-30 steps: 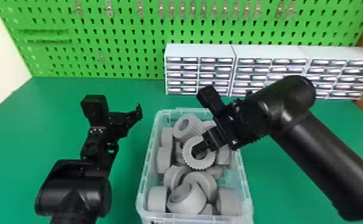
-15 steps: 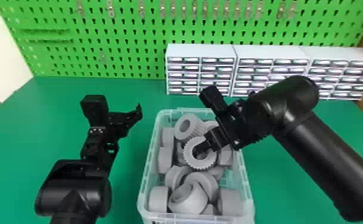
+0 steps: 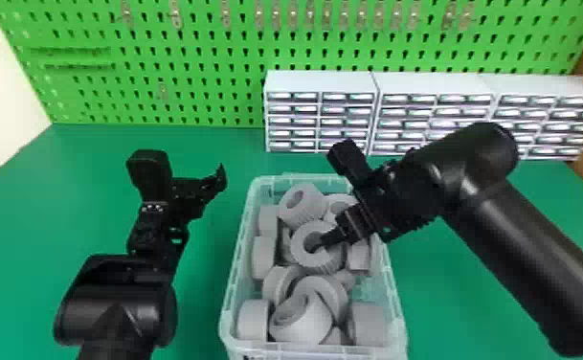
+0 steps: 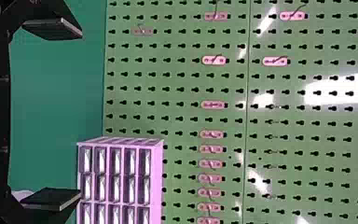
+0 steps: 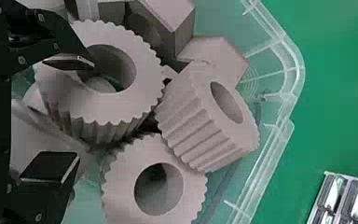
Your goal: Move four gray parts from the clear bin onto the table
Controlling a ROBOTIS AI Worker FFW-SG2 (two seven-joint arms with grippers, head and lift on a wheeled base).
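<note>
Site: green bench [image 3: 429, 311], pegboard [image 3: 208, 81] upright along its far edge, metal hooks [image 3: 175, 14] on it.
Bin: clear bin [image 3: 242, 268] on the bench, between the two arms, gray parts [image 3: 304, 328] heaped inside.
Parts, form: some toothed around the rim with a round hole through, others smooth or flat-sided; they lie at mixed tilts.
Right pincer [image 3: 332, 235]: over the bin, fingers spread apart. One finger [image 5: 70, 61] sits at the hole of a toothed part [image 3: 300, 256], the other [image 5: 51, 168] outside its rim. Whether either finger touches it, I cannot tell.
Neighbours: two more toothed parts close by, one [image 5: 182, 121] tilted, one [image 5: 121, 186] with its hole facing the right wrist's camera.
Left pincer [image 3: 208, 184]: above the bench, left of the bin and apart from it, fingers spread wide, nothing between them.
Backdrop: white drawer cabinets [image 3: 321, 81] in a row before the pegboard, beyond the bin and off toward the right.
</note>
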